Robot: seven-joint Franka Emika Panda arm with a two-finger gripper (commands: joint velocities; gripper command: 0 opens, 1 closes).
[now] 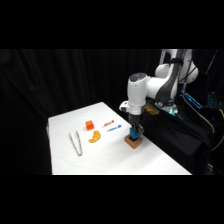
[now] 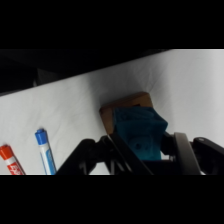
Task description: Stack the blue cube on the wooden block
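The teal-blue blue cube (image 2: 138,132), solid and small, is seen clamped between the gripper (image 2: 150,150) fingers, upon the flat orange-brown wooden block (image 2: 125,105).

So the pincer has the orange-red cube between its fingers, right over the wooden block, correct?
Not quite: the wrist view shows the pincer holding the blue cube, right over the wooden block. In the side view the orange-red cube sits apart on the table.
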